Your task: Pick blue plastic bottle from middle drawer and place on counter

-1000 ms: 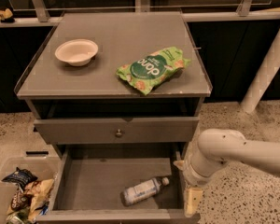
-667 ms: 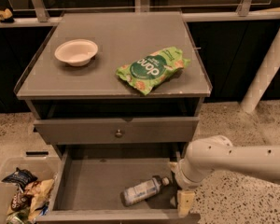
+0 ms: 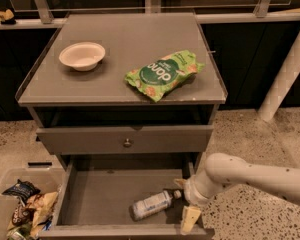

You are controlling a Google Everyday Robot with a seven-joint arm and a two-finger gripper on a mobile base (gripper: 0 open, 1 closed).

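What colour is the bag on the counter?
The bag is green, camera view. The gripper hangs in the middle drawer, by the blue plastic bottle.

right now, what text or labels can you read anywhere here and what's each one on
"dang" (best reading, tilted): large white word on the green snack bag on the counter.
Smaller print on that bag: too blurred to read.
Label on the blue plastic bottle in the middle drawer, by the open gripper: too blurred to read.
Snack packets in the bin, lower left: unreadable.
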